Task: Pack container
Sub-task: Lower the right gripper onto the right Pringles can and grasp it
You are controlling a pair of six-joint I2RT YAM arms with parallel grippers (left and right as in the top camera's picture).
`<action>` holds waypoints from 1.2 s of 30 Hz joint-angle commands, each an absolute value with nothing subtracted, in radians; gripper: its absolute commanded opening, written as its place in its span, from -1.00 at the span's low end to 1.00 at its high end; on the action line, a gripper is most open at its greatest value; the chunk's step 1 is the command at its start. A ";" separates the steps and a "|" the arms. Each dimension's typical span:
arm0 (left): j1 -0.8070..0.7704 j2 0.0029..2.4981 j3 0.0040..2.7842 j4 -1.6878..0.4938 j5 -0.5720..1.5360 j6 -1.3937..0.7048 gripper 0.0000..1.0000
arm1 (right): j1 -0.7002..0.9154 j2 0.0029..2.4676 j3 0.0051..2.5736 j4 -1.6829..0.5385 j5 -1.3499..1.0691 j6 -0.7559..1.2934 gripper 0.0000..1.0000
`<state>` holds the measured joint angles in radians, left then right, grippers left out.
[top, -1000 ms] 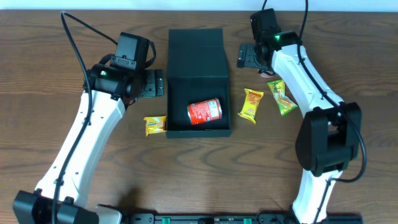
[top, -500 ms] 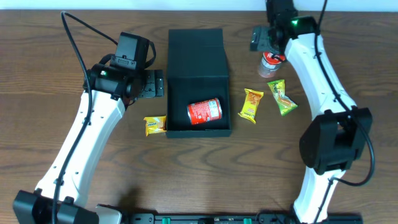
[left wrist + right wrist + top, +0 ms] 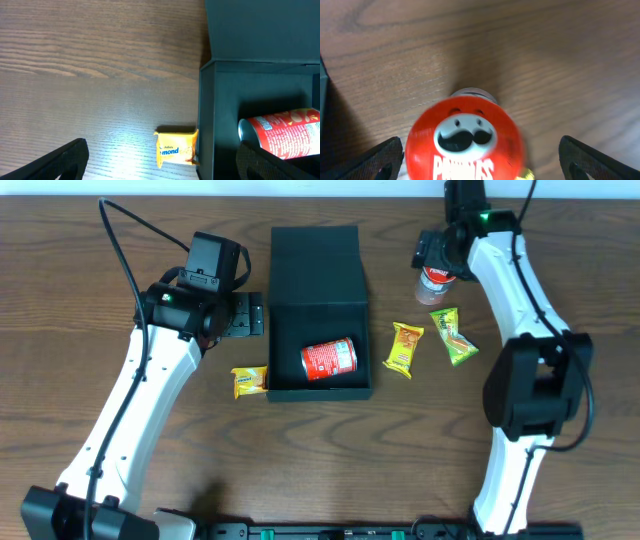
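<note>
Red snack can (image 3: pixel 465 137), blurred, apparently resting on wooden table (image 3: pixel 545 60), between wide-spread jaws

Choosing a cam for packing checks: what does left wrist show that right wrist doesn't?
Only left wrist: inside the container, a red can lying down; a yellow almond packet beside its wall. Only right wrist: an upright Pringles can, top-down, between the open right gripper's fingers. Both: wooden table, own fingertips in the bottom corners; right wrist's dark left-edge sliver may be the container.
</note>
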<state>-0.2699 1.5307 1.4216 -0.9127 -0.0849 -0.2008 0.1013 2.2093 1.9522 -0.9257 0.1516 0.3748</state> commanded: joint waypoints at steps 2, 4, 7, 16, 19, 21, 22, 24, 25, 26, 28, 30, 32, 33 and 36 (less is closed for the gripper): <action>-0.269 1.526 1.426 -0.916 -0.085 -0.179 0.91 | 0.112 2.231 1.961 -0.910 0.111 0.389 0.98; -0.269 1.526 1.426 -0.917 -0.085 -0.179 0.91 | 0.113 2.240 1.961 -0.905 0.111 0.389 0.98; -0.269 1.526 1.426 -0.920 -0.085 -0.179 0.91 | 0.113 2.244 1.961 -0.907 0.112 0.389 0.86; -0.269 1.526 1.426 -0.920 -0.085 -0.179 0.91 | 0.115 2.245 1.961 -0.922 0.112 0.389 0.72; -0.269 1.526 1.426 -0.920 -0.085 -0.179 0.91 | 0.115 2.245 1.961 -0.924 0.111 0.389 0.64; -0.269 1.526 1.426 -0.920 -0.085 -0.179 0.91 | 0.118 2.245 1.961 -0.924 0.111 0.389 0.62; -0.269 1.526 1.426 -0.920 -0.085 -0.179 0.91 | 0.119 2.245 1.961 -0.924 0.111 0.389 0.54; -0.269 1.526 1.426 -0.921 -0.085 -0.179 0.91 | 0.119 2.245 1.961 -0.925 0.111 0.389 0.43; -0.269 1.526 1.426 -0.922 -0.085 -0.179 0.91 | 0.119 2.245 1.961 -0.927 0.111 0.389 0.42; -0.269 1.526 1.426 -0.923 -0.085 -0.179 0.91 | 0.119 2.245 1.961 -0.931 0.111 0.389 0.42; -0.269 1.526 1.426 -0.924 -0.085 -0.179 0.91 | 0.119 2.245 1.961 -0.937 0.105 0.389 0.44; -0.269 1.526 1.426 -0.923 -0.085 -0.179 0.91 | 0.120 2.245 1.961 -0.943 0.100 0.389 0.35; -0.269 1.526 1.426 -0.923 -0.085 -0.179 0.91 | 0.120 2.245 1.961 -0.949 0.096 0.389 0.30; -0.269 1.526 1.426 -0.923 -0.085 -0.179 0.91 | 0.122 2.245 1.961 -0.953 0.094 0.389 0.32; -0.269 1.526 1.426 -0.923 -0.085 -0.179 0.91 | 0.130 2.245 1.961 -0.962 0.073 0.389 0.28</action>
<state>-0.2699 1.5307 1.4216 -0.9176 -0.0849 -0.1856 0.1143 2.2345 1.9549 -0.9470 0.1028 0.3855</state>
